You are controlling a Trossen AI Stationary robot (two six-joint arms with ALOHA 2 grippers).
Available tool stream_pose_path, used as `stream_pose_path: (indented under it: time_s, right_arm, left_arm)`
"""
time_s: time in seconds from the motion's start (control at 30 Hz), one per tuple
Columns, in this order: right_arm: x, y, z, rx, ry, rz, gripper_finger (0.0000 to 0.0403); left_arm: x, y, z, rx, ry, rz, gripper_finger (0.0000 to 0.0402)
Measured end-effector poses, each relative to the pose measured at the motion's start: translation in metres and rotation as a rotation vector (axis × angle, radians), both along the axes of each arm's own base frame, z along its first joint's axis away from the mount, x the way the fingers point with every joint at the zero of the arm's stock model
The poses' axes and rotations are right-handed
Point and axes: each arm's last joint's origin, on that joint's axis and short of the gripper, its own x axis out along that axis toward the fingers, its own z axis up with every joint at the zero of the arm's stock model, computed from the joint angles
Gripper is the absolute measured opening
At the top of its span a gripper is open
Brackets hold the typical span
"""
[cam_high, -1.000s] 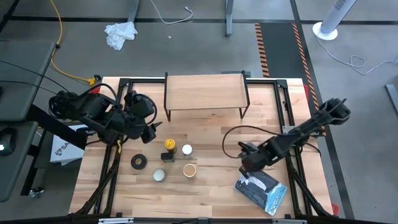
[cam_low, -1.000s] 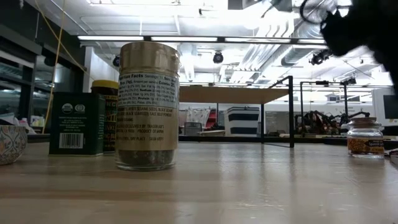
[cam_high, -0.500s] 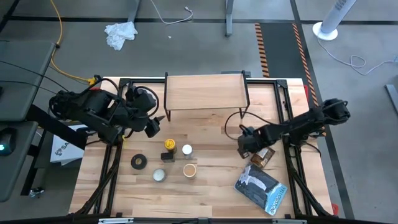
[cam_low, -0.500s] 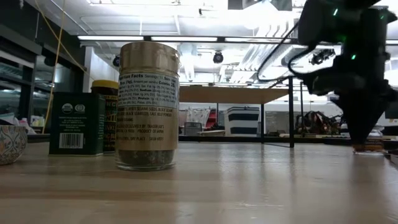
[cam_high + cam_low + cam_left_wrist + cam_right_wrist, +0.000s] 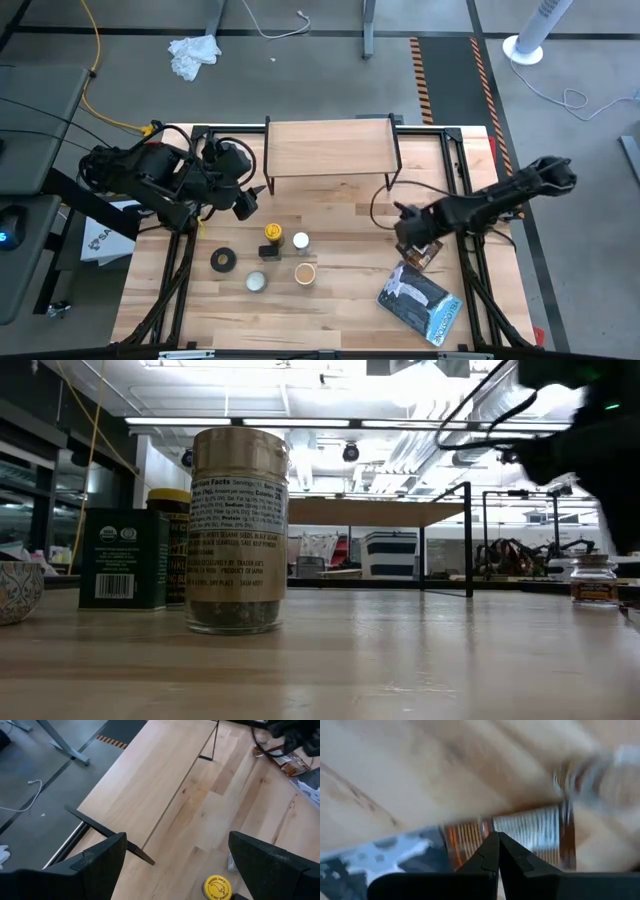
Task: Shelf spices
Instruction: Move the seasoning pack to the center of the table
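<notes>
**High view.** Landmark: the shelf, standing at the table's far edge with nothing on its plank. My left gripper hangs just off the shelf's left leg with its jaws spread wide and nothing between them; I judge this a ready pose for the cluster in front of it. That cluster lies in front of the shelf's left half: a yellow-lidded jar, a white-capped bottle, a tan-lidded jar, a silvery tin and a tape roll. My right gripper is in front of the shelf's right leg, jaws fully closed on nothing, tip low beside a brown packet. A blue-black bag lies nearer the front edge.

**Low view.** A glass jar fills the foreground, a green tin beside it; the shelf stands well behind. A tiny jar sits off to the shelf's right.

**Left wrist view.** Between my spread fingers I see the shelf plank and its front leg, the yellow lid below. The leg stands close to any lift path.

**Right wrist view.** My fingertips meet, pointing at the blurred packet. Closed jaws cannot grasp it; it lies flat and offers little edge.
</notes>
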Motion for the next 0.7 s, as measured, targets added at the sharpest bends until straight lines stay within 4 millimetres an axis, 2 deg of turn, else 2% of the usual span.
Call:
stream_pose_path:
  time_s: [0.17,0.4,0.57,0.7]
  right_arm:
    - [-0.009,0.018,-0.010,-0.008,0.063,-0.093,0.0000]
    - [-0.023,0.029,-0.030,-0.001,0.142,-0.248,0.0000]
    - [-0.018,0.032,-0.044,0.020,0.100,-0.290,0.0000]
    - [0.000,0.028,-0.055,0.032,0.004,-0.321,0.0000]
  left_arm:
    - [0.000,0.000,0.000,0.008,-0.001,0.005,0.0344]
    - [-0.001,-0.001,-0.001,-0.032,0.002,0.010,0.0344]
    - [-0.004,-0.006,-0.002,-0.050,-0.002,0.008,0.0344]
    - [-0.005,-0.010,-0.001,-0.042,-0.009,0.001,0.0344]
